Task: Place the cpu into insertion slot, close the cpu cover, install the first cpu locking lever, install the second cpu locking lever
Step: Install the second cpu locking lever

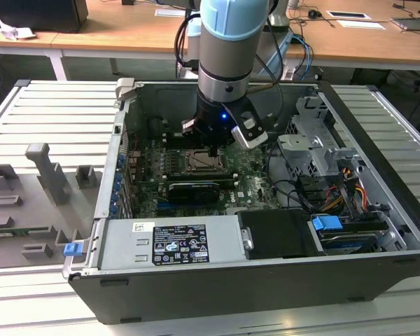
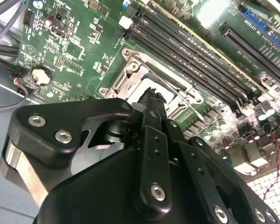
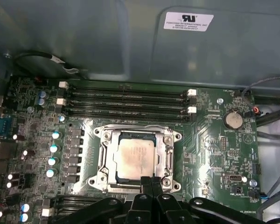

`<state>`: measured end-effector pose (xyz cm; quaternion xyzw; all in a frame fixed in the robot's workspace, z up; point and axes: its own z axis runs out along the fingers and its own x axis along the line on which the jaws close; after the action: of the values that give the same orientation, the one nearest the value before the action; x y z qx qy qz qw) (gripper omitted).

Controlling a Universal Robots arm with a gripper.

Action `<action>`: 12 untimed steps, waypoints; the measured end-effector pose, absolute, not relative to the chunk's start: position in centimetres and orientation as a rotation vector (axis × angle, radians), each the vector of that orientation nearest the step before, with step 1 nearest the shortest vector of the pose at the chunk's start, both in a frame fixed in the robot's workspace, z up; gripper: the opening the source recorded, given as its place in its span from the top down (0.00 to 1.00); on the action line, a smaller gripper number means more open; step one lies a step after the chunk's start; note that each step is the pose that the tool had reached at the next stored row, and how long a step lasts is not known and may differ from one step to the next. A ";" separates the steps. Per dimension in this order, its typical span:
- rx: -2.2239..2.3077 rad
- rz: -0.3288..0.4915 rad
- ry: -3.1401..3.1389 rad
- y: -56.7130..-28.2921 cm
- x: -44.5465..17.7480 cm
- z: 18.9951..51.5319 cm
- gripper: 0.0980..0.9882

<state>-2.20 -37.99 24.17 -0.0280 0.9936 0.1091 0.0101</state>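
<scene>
The cpu [image 3: 136, 158], silvery-grey, lies flat in the insertion slot [image 1: 199, 162] amid the green motherboard. The cpu cover [image 3: 107, 156], a metal frame, lies down around it, leaving the chip's top showing through the open centre. A thin lever rod [image 2: 161, 74] runs along one side of the socket. My gripper [image 3: 151, 179] is shut with nothing between the fingers. Its tips hover just over the socket's edge in both wrist views [image 2: 152, 93]. In the exterior view the gripper [image 1: 215, 149] hangs over the slot's right side.
Long black memory slots [image 3: 126, 100] flank the socket. A coin battery [image 3: 233, 120] sits on the board. Case walls surround the board, with a power supply [image 1: 171, 241] at the front, a black card [image 1: 192, 190] and a drive cage [image 1: 322, 150] at the exterior view's right.
</scene>
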 end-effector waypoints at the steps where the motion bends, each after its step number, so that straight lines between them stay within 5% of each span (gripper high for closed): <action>1: -0.087 0.342 3.102 -38.2 -2.2 24.1 0.99; 12: -0.090 0.358 3.100 -39.5 -2.8 23.7 0.99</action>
<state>-2.82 -39.51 23.71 -0.0287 0.9929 0.1148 0.0100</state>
